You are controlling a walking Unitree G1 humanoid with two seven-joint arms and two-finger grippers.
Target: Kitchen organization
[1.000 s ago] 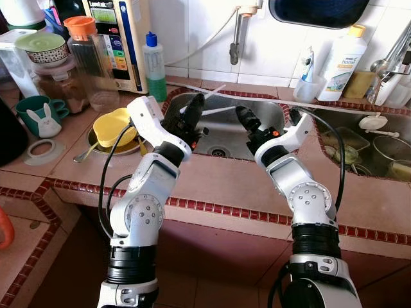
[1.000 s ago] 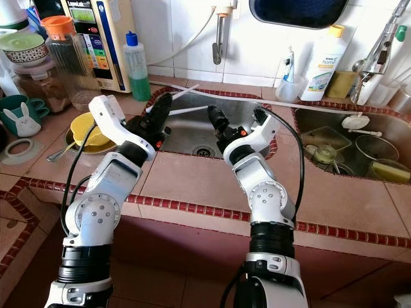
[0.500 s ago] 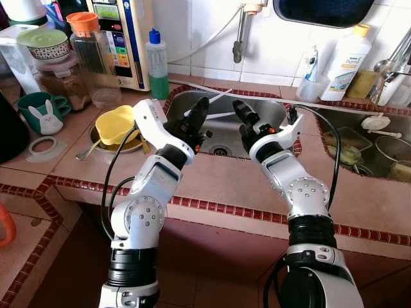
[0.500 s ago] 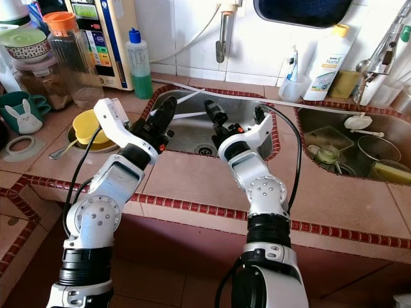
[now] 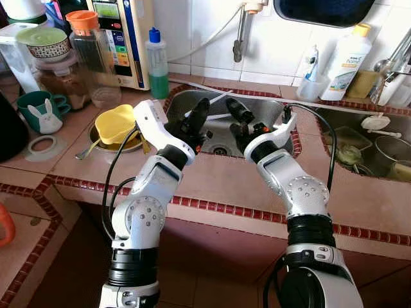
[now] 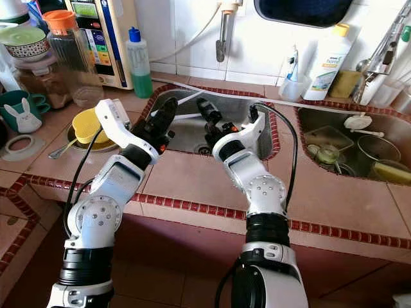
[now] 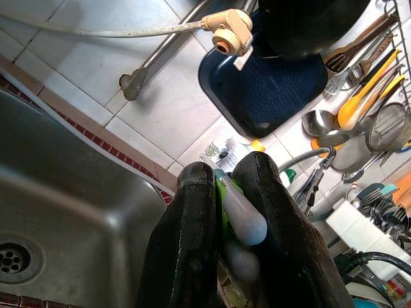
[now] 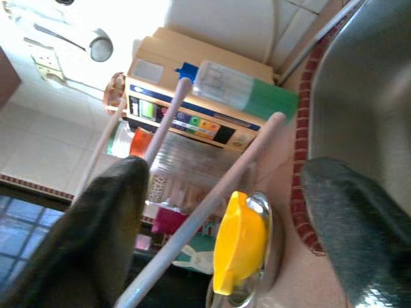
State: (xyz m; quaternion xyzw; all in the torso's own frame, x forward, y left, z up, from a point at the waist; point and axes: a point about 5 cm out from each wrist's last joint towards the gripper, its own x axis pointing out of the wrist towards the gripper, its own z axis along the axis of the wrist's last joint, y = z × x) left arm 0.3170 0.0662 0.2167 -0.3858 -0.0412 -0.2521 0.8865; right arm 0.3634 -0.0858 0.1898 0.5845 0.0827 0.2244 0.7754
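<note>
My left gripper (image 5: 198, 113) hangs over the left rim of the steel sink (image 5: 273, 114) and is shut on a pair of thin white sticks (image 5: 216, 97), chopstick-like. In the left wrist view the fingers (image 7: 192, 212) pinch the sticks' white and green butt end (image 7: 241, 215). The sticks point away across the sink toward the back wall. My right gripper (image 5: 235, 110) is close beside the left one, over the sink and open. In the right wrist view the two sticks (image 8: 192, 218) pass through the gap between its spread fingers (image 8: 119, 212), touching neither that I can see.
A yellow bowl (image 5: 115, 124) sits on a metal plate left of the sink. Behind it stand a green soap bottle (image 5: 156, 61), a water purifier (image 5: 122, 32) and jars. A tap (image 5: 239, 38) hangs over the sink. A second sink (image 5: 369, 151) with dishes is at right.
My right gripper has moved left across the sink, up to the left gripper and the sticks. The left gripper has kept its hold and barely moved.
</note>
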